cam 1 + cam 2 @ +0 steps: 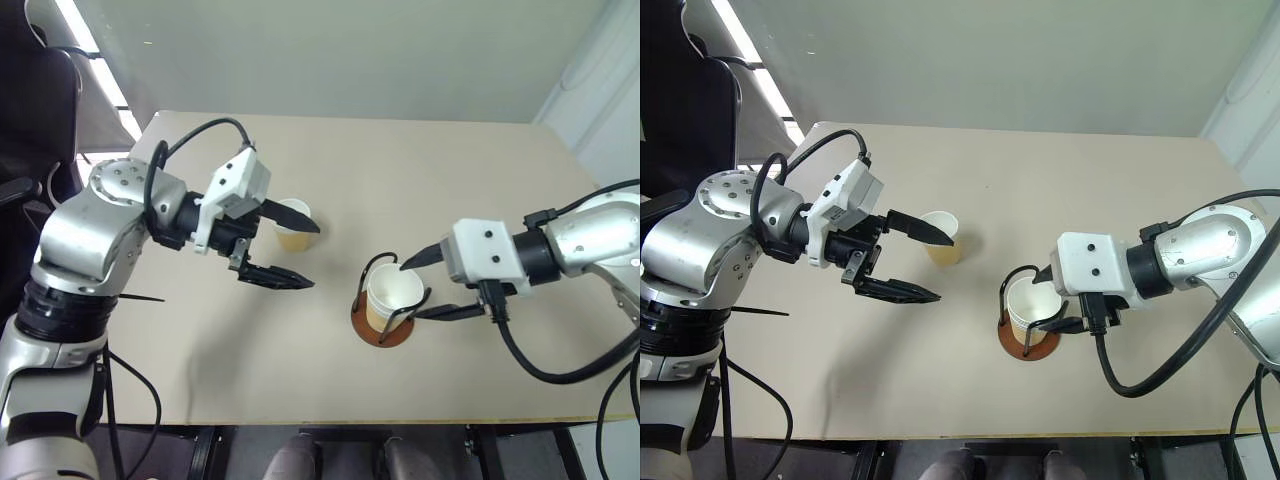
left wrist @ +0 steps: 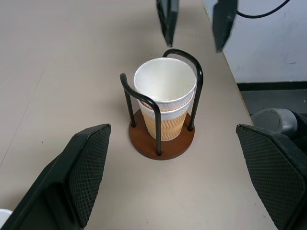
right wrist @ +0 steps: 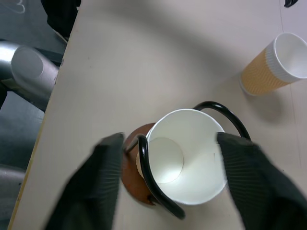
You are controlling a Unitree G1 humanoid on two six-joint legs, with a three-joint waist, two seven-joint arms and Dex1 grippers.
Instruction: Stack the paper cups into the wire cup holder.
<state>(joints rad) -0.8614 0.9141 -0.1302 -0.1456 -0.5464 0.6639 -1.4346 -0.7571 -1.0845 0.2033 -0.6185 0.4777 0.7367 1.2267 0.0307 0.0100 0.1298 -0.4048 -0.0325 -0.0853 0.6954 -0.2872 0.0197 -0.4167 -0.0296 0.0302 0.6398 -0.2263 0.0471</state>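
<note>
The left gripper point(image 1: 297, 252) hovers over the table point(image 1: 430, 160) with jaws spread, beside a single paper cup point(image 1: 293, 223) standing mid-table. Toward the near edge, the wire cup holder point(image 1: 384, 322) carries two nested cups point(image 2: 164, 100); the left wrist view reveals the ribbed tan wall under the white rim. The right gripper point(image 1: 424, 284) flanks the stack, jaws apart.

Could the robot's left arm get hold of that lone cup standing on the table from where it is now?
Probably yes. The left gripper hangs open right beside the lone paper cup, one finger already crossing in front of it, and nothing lies between them. The right gripper is away at the wire cup holder.
</note>
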